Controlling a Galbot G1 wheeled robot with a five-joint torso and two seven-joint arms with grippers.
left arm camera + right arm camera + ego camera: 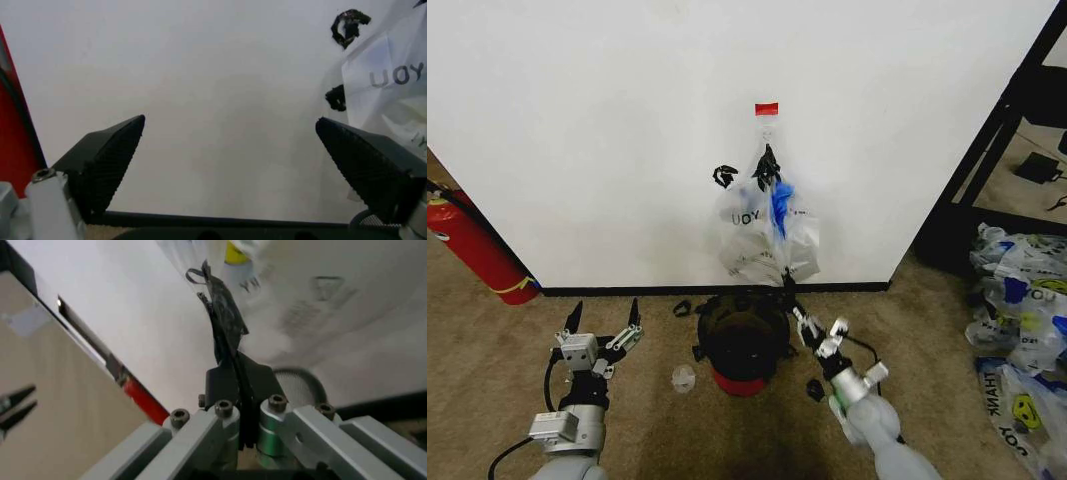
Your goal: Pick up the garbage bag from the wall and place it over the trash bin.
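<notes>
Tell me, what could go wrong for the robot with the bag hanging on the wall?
The thin translucent white plastic garbage bag hangs from a small hook under red tape; pulling sideways might tear it. The shut right gripper is close to the small round black trash bin and could knock it over. The open left gripper is far from the bag, so it can't steady it.

The head camera looks forward and down at the wall [627,130], the trash bin [742,340] at six o'clock below the garbage bag [767,235]. The left wrist camera faces the wall low and near, catching the bag at two o'clock. The right wrist camera, tilted, looks close along its fingers at the same bag.
</notes>
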